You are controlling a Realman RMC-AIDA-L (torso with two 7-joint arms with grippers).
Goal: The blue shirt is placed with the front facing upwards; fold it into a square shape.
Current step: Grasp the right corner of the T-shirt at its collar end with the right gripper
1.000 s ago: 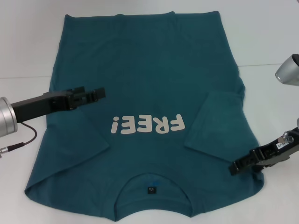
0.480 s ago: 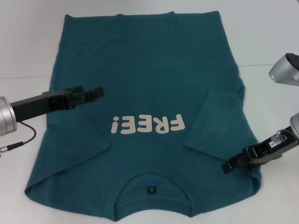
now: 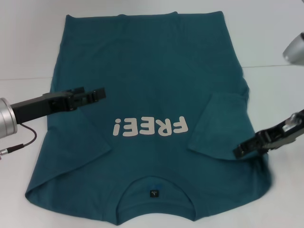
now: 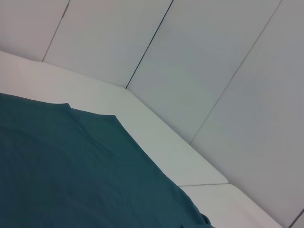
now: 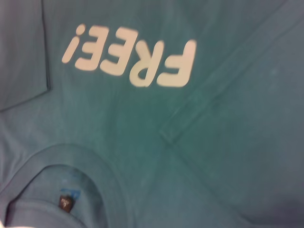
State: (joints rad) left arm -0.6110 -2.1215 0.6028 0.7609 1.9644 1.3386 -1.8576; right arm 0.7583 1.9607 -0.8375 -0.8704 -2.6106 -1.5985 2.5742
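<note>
White worktop (image 3: 275, 38) carried your blue shirt (image 3: 152, 71), print-up with both sleeves folded in, while the left end effector (image 3: 100, 93) and right end effector (image 3: 237, 152) hovered, the left one open, the right one's grip state unclear; limp cotton, best pinched at its edges.

The blue shirt (image 3: 147, 85) is soft matt knit cloth, teal, with faint creases and stitched hems along the sleeve edges. Its "FREE!" print (image 3: 148, 127) is an off-white, flat, slightly smoother layer lying on the weave. At the neckline a ribbed collar band (image 5: 102, 175) frames a small dark woven label (image 5: 65, 203). The worktop (image 3: 28, 52) is a white, smooth, matt surface with thin seams between its panels. The left claw (image 3: 97, 94) is black matt plastic or metal on a dark arm ending in a brushed silver metal cuff (image 3: 7, 123). The right claw (image 3: 242, 151) looks equally black and matt.
</note>
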